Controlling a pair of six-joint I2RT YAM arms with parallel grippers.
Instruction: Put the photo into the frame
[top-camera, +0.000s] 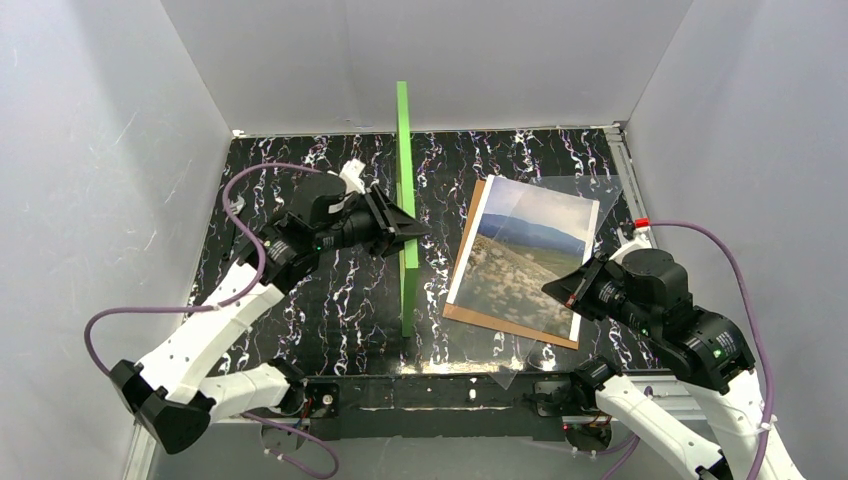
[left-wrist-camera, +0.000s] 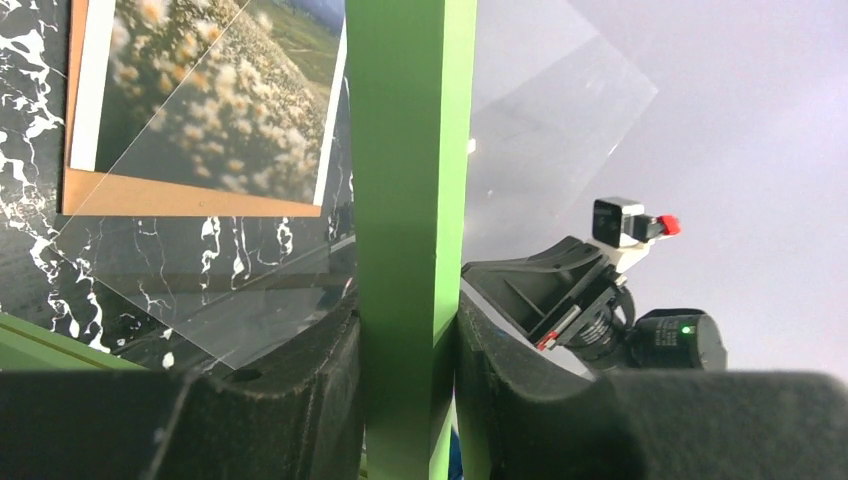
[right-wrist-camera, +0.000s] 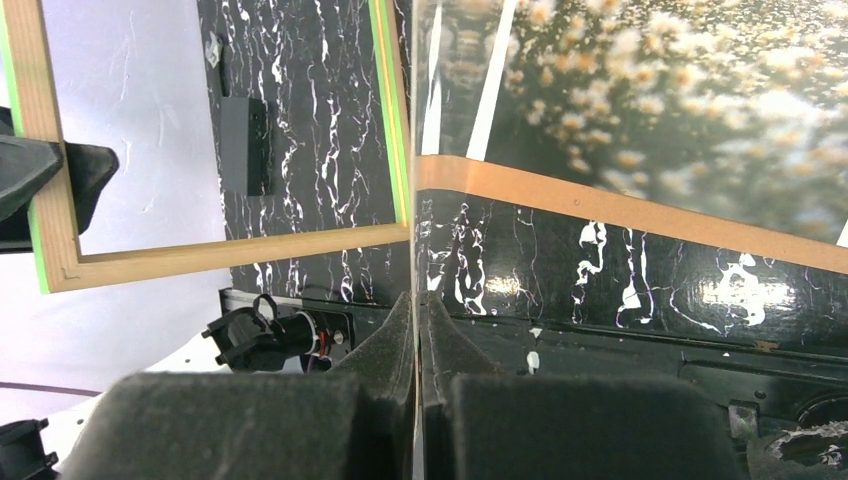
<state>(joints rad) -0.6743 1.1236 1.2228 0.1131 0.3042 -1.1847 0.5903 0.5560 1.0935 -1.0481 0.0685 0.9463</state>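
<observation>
The green frame (top-camera: 405, 200) stands upright on its edge in the middle of the table, and my left gripper (top-camera: 412, 232) is shut on its green bar (left-wrist-camera: 405, 200). The frame's tan wooden back (right-wrist-camera: 220, 245) shows in the right wrist view. The photo (top-camera: 525, 250) lies face up on a brown backing board (top-camera: 500, 322), to the right of the frame. Above it slants a clear sheet (left-wrist-camera: 560, 110). My right gripper (top-camera: 558, 290) is shut on that sheet's edge, which runs up from the jaws as a thin line (right-wrist-camera: 414, 150). The photo (right-wrist-camera: 680, 90) itself is not held.
The table top (top-camera: 330, 300) is black with white marbling, inside white walls on three sides. A metal rail (top-camera: 440, 385) with the arm bases runs along the near edge. A small black block (right-wrist-camera: 245, 145) lies on the table beyond the frame.
</observation>
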